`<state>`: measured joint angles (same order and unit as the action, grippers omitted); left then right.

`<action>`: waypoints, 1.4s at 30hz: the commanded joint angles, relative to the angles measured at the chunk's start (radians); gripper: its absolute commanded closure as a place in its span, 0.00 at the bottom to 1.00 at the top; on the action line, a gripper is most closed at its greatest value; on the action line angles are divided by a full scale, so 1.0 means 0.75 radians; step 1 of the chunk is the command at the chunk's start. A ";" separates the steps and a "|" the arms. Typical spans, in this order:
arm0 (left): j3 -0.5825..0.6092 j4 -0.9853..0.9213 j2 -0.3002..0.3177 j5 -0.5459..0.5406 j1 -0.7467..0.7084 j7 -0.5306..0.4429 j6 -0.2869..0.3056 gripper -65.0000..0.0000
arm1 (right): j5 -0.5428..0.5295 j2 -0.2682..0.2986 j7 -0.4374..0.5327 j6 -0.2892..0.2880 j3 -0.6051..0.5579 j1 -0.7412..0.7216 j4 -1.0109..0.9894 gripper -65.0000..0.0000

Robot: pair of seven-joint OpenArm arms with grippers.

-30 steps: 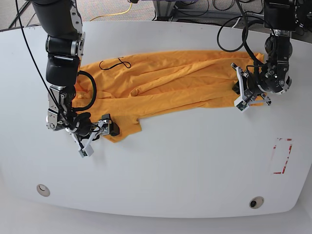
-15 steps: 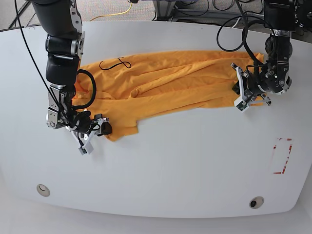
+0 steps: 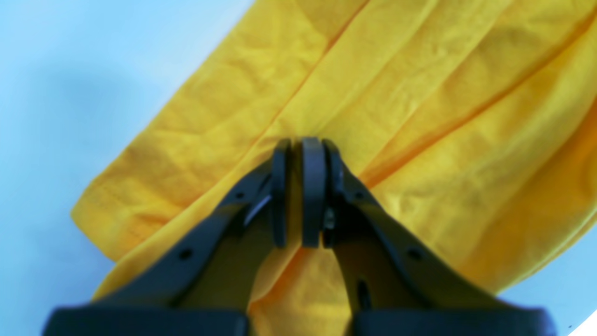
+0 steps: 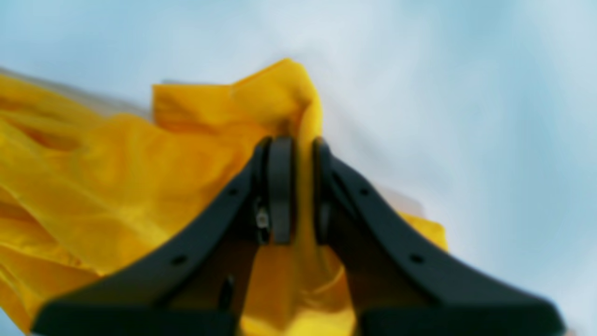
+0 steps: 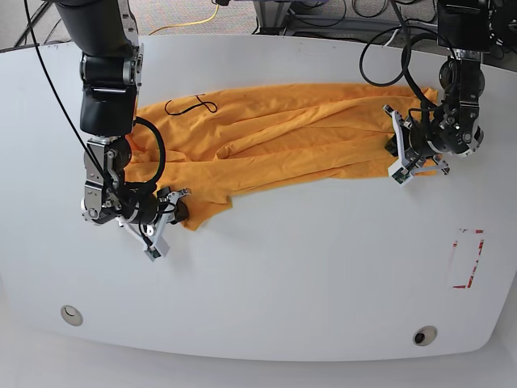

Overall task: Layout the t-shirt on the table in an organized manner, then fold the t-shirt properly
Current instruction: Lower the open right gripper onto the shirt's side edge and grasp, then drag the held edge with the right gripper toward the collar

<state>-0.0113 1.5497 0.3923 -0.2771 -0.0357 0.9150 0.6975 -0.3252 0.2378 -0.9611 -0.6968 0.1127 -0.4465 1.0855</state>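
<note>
Orange-yellow t-shirt point(image 5: 266, 137) spread lengthwise across the far half of the white surface point(image 5: 323, 275), still creased and bunched, with long folds running along it and a small black line drawing point(image 5: 191, 106) showing toward the far left corner. Right pincer point(image 4: 297, 191) closed on a pinch of fabric at the shirt's near-left corner, cloth sandwiched between the pads and puckered up over the tips. Left pincer point(image 3: 301, 191) likewise clamped on a gathered ridge of cloth at the shirt's right end, folds fanning out from the grip. Risks from here, judged only from how things lie: a thin pinch on the right side, apparently close to the hem, likely to slip free under a hard pull and drop that corner back in a heap. More than one layer possibly caught in either grip, in which case pulling would drag the underside along and leave the shirt doubled rather than flat; not possible to tell from these views how many layers are held. Uneven pulling between the two ends liable to twist the shirt or skew it toward one edge of the surface. Lifting too little would scrape cloth along the surface and set new wrinkles; lifting too much could swing the loose middle off the far edge.
</note>
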 commanded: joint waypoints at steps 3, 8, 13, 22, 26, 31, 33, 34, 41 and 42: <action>-0.009 0.013 0.020 -0.004 0.018 -0.012 0.001 0.96 | -0.022 -0.009 -0.131 -0.002 0.047 0.019 0.280 0.90; -0.009 0.013 0.020 -0.004 0.018 -0.012 0.001 0.96 | -0.022 -0.022 -0.293 -0.002 0.074 0.116 0.522 0.90; -0.006 0.013 0.020 -0.004 0.018 -0.012 0.001 0.96 | -0.022 -0.032 -0.407 -0.002 0.102 0.228 0.737 0.90; -0.004 -0.005 0.020 -0.004 0.020 -0.014 0.001 0.96 | -0.022 -0.089 -0.536 -0.002 0.141 0.433 1.021 0.90; -0.004 -0.032 0.020 -0.004 0.022 -0.014 0.001 0.96 | -0.022 -0.091 -0.580 -0.002 0.145 0.486 1.084 0.90; -0.004 -0.042 0.020 -0.004 0.022 -0.016 0.001 0.96 | -0.022 -0.091 -0.580 -0.002 0.145 0.562 1.144 0.90; -0.004 -0.042 0.020 -0.004 0.022 -0.026 0.001 0.96 | -0.022 -0.091 -0.580 -0.002 0.145 0.584 1.154 0.90; -0.004 -0.042 0.020 -0.004 0.022 -0.036 0.001 0.96 | -0.022 -0.091 -0.580 -0.002 0.145 0.596 1.154 0.90; -0.004 -0.046 0.020 -0.002 0.018 -0.081 0.001 0.96 | -0.022 -0.091 -0.580 -0.002 0.141 0.670 1.154 0.77; -0.004 -0.046 0.020 -0.002 0.018 -0.081 0.001 0.96 | -0.022 -0.091 -0.580 -0.002 0.141 0.680 1.154 0.74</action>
<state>-0.0120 1.5093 0.3943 -0.2844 -0.0303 0.8543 0.6971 -0.3367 0.1612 -1.4071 -0.6979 0.2161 0.0620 1.9305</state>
